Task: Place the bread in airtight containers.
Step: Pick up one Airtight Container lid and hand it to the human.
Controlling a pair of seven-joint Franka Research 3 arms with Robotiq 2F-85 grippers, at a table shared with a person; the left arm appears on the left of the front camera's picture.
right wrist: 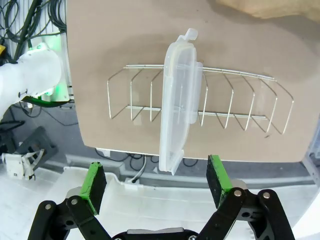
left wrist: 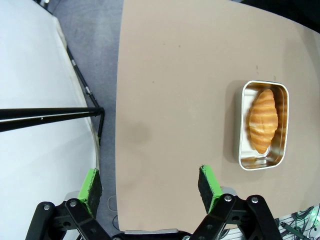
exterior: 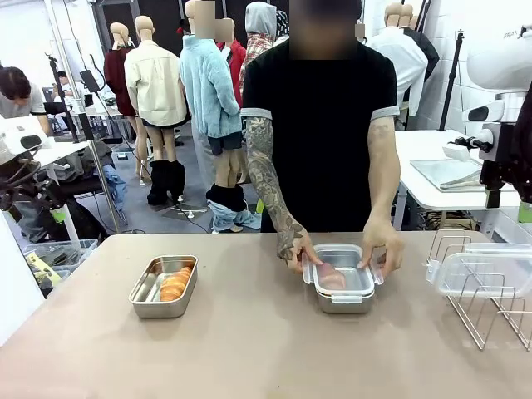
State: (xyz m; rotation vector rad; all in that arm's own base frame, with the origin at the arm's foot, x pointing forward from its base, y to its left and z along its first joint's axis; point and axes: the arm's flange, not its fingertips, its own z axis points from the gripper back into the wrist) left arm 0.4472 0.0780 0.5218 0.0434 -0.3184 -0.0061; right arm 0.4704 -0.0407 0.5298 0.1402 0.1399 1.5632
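Green-padded, black left fingers stand at full spread and hold nothing. Ahead of them, out past one pad, a small round-cornered stainless-steel tin sits unlidded on the tan surface, with one golden-brown, ridged croissant inside.

Right wrist view: the right fingers are likewise wide apart and empty. Directly ahead, in line with the gap between the pads, a clear plastic lid stands on edge in a wire rack.

Front view: well apart from both sets of fingers, a person's hand and other hand rest on a second lid over a second tin that holds a pinkish piece of food.

Likely faults from here:
- The thin, slick lid may tip or twist if pinched off-centre.
- Its rim may catch a wire and drag the light rack.
- A lid set down askew would leave the open tin unsealed, or push it along the surface.
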